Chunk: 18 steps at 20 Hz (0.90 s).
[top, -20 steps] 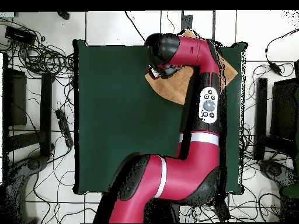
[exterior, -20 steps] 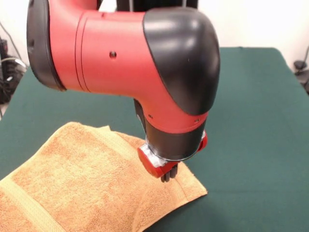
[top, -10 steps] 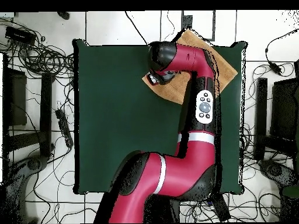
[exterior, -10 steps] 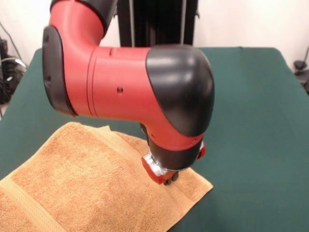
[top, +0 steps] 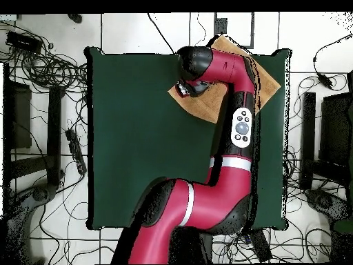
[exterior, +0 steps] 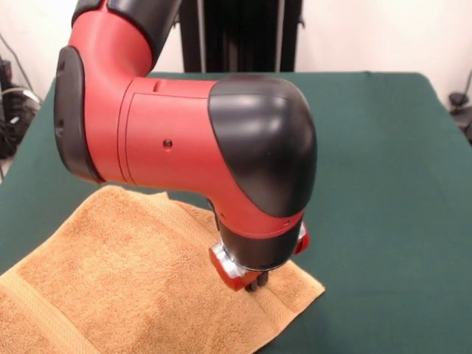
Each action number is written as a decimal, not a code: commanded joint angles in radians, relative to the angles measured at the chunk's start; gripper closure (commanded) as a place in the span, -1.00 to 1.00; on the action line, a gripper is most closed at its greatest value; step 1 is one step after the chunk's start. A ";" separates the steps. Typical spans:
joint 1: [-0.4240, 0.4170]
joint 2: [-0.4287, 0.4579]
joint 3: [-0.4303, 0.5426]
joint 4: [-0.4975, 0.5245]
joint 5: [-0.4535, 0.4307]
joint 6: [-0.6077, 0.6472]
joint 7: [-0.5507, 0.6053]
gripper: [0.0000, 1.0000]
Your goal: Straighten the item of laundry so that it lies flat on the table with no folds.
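A: Since a second ago we see the towel [exterior: 140,287] has changed: its corner by the gripper [exterior: 254,283] now reaches further out over the green, and the arm's [exterior: 192,140] big elbow sits lower than it did.

B: Agreed. Nearest us in the front view, the towel runs off the bottom and left edges, its paler hem along the lower left.

A: Just behind that, we find the gripper's dark tips down on the cloth close to the outer corner, under the red wrist. They are pinched shut, though the wrist hides much of the gripper.

B: From overhead we place the towel [top: 207,103] at the table's [top: 138,138] far right corner from the base, one tip hanging past the edge.

A: Beyond the arm, bare green table [exterior: 383,147] stretches away.
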 commanded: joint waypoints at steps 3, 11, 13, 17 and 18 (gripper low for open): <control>0.006 0.176 0.182 -0.009 -0.042 -0.107 0.224 1.00; -0.037 0.196 0.333 -0.003 -0.049 -0.021 0.100 1.00; -0.043 0.197 0.357 -0.001 -0.061 0.010 0.086 1.00; -0.055 0.206 0.413 -0.002 -0.105 0.080 0.037 1.00; -0.057 0.206 0.422 -0.005 -0.121 0.123 0.028 1.00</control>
